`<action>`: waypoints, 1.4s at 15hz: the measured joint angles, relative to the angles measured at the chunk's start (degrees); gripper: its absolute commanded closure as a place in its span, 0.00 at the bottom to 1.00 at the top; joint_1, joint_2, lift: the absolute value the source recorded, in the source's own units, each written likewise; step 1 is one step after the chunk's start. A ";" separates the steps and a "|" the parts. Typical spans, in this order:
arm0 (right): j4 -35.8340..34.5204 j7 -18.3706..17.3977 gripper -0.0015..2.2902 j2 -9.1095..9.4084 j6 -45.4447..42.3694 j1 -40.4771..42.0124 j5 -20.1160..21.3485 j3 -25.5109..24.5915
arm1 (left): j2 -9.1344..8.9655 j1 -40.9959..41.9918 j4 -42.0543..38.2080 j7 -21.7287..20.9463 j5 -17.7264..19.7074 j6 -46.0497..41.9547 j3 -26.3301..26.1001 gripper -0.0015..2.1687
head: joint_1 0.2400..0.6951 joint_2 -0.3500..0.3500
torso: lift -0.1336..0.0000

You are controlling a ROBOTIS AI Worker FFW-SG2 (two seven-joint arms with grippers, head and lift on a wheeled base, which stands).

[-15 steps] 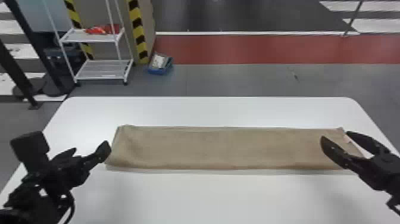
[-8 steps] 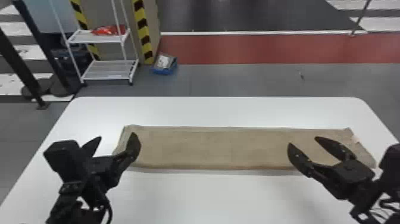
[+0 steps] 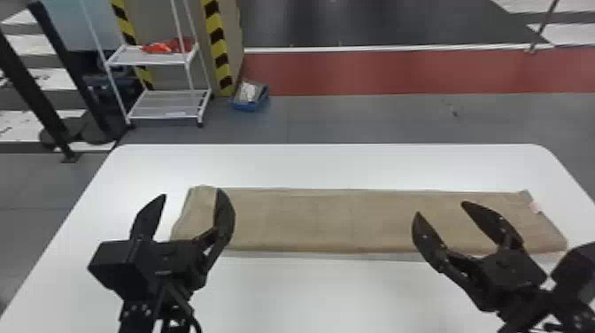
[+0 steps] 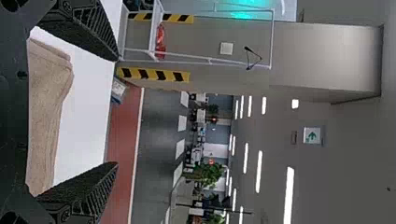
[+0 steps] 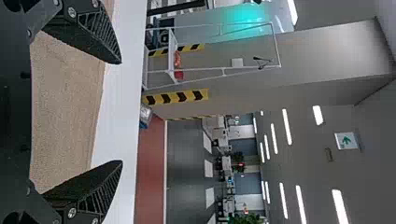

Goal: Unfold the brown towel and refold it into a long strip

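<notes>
The left tool (image 3: pixel 191 193) and the right tool (image 3: pixel 440 208) each have their fingers spread wide apart. The brown towel (image 3: pixel 332 221) lies as a long, flat strip on the white table (image 3: pixel 336 296), spanning the stretch between the two tools and running out past the right tool's right side, where a pale tag (image 3: pixel 535 207) shows.

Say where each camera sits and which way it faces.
Head view: on the robot's head, facing forward and down at the brown towel on the white table; left gripper and right gripper both show.
Left wrist view: on the left wrist, facing past its fingers over the brown towel into the room.
Right wrist view: on the right wrist, facing likewise past its fingers.
Shared: both wrist views include the brown towel, white table and white rack.
</notes>
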 measured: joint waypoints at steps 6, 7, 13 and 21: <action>-0.75 -4.71 0.06 0.15 -9.86 6.11 -2.61 2.13 | 0.38 2.63 -0.74 0.23 -3.09 -0.08 -0.75 0.05 | 1.00 0.56 | 0.07; -0.55 -5.70 0.06 0.28 -10.21 6.40 -2.95 2.34 | 0.46 3.18 -1.20 0.23 -3.30 -0.10 -0.61 0.05 | 1.00 0.56 | 0.07; -3.07 -7.66 0.06 1.24 -6.83 6.65 -2.72 2.79 | 1.29 4.58 -4.97 0.23 -3.50 1.85 0.27 0.05 | 1.00 0.56 | 0.07; -5.64 -10.33 0.06 1.62 -2.58 5.37 -0.21 4.90 | 2.35 4.01 -6.61 0.22 -0.01 4.44 5.59 0.05 | 1.00 0.67 | 0.07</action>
